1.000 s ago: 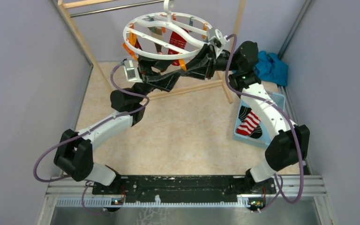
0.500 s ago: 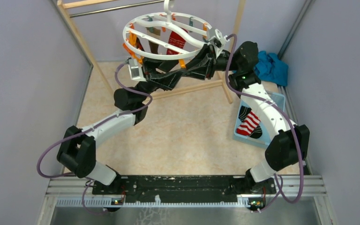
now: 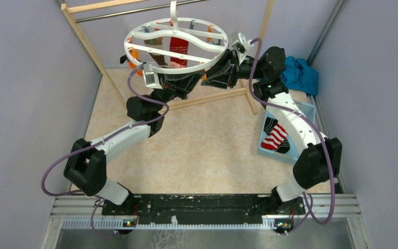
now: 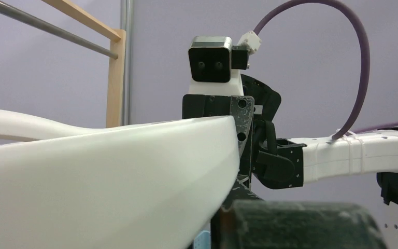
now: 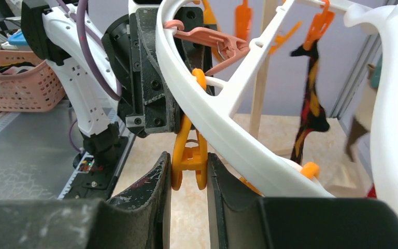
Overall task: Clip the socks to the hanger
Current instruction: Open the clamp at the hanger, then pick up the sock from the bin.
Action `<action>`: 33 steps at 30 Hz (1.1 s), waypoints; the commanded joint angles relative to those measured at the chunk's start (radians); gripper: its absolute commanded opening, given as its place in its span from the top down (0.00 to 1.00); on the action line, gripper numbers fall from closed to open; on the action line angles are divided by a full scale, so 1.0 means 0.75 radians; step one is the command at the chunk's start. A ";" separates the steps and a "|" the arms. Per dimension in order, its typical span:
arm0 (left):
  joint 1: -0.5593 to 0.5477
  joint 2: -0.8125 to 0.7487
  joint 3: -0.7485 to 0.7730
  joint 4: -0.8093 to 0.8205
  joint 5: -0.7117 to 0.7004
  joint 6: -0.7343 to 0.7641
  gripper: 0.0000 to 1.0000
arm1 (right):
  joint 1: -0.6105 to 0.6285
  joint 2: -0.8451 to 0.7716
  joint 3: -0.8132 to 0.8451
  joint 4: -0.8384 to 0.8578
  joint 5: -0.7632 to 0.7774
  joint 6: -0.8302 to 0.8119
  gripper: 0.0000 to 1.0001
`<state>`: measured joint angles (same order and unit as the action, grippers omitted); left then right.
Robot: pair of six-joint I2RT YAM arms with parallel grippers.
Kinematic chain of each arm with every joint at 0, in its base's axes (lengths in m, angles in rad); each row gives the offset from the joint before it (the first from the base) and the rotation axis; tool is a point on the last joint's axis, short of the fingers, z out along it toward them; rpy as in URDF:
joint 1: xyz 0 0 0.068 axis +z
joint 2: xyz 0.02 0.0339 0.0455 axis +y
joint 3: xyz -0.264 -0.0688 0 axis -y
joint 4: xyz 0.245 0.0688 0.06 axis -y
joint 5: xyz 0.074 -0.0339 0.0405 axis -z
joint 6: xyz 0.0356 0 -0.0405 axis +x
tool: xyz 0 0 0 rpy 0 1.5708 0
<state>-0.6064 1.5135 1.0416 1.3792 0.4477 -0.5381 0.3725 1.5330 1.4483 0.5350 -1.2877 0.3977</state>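
the right gripper [image 5: 188, 174] pinches an orange clip [image 5: 188, 155] under the hanger [image 5: 212, 120] rim, fingers almost closed on it. the left gripper [image 3: 187, 81] is at the same rim; its grip i cannot tell. a striped sock [image 3: 275, 136] waits in a tray [image 3: 303, 111] right of the hanger. next, i think, it must come to this clip.

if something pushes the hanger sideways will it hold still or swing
It will likely swing and tilt: the hanger hangs from a single hook. Its thick moulded plastic looks stiff, so it probably won't flex. It seems light for its size, so the clipped socks may sway with it.
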 commanded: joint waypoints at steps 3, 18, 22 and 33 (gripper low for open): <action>-0.004 -0.002 0.037 0.021 0.020 0.004 1.00 | 0.013 -0.022 0.000 0.053 -0.108 0.003 1.00; -0.004 -0.092 -0.009 -0.255 -0.109 0.095 1.00 | -0.064 -0.159 -0.078 -0.455 0.203 -0.351 0.28; -0.004 -0.108 -0.029 -0.280 -0.098 0.108 1.00 | -0.114 -0.234 -0.212 -0.454 0.318 -0.338 0.27; -0.003 -0.155 -0.063 -0.437 -0.126 0.159 1.00 | -0.276 -0.483 -0.480 -0.802 1.410 -0.240 0.21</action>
<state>-0.6041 1.4261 1.0138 1.1091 0.3405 -0.4438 0.2352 1.2579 1.1278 0.0273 -0.6704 0.1410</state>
